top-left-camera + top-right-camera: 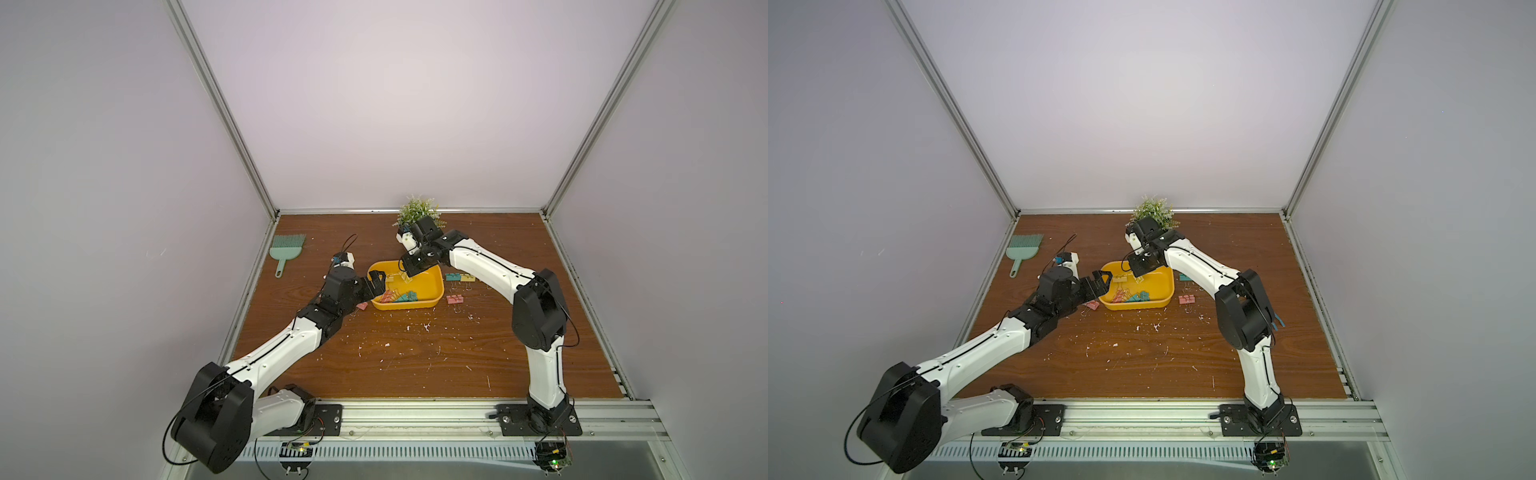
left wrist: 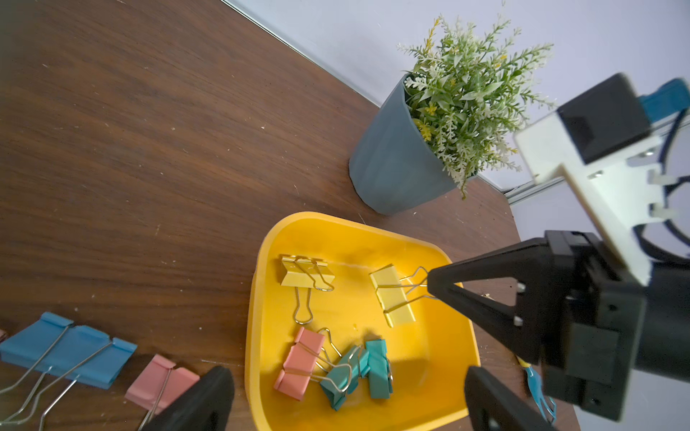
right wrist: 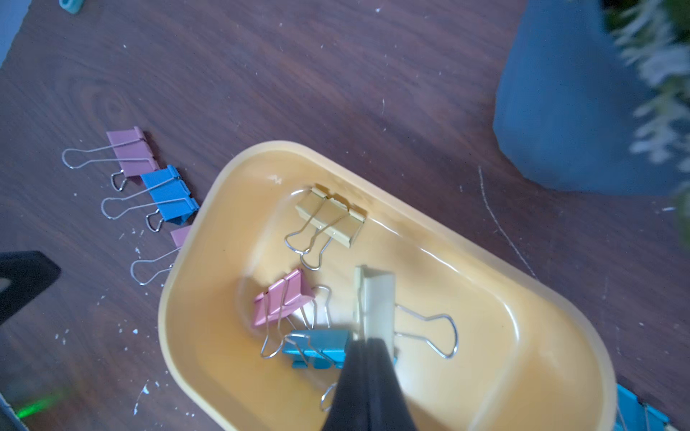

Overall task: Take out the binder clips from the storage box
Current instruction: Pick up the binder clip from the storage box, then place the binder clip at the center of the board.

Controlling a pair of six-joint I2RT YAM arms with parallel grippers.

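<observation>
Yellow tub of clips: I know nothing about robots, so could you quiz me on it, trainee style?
1. True or false: the right tool is shut on a pale yellow clip by its wire handles.
2. In the left wrist view, how many binder clips are within the storage box, held one included?
3. The left tool is: A open and empty, B shut and empty, C shut on a clip.
Key: 1 true; 2 five; 3 A.

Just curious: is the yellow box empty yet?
Not empty: five binder clips are inside the storage box; the right gripper pinches one.
</observation>
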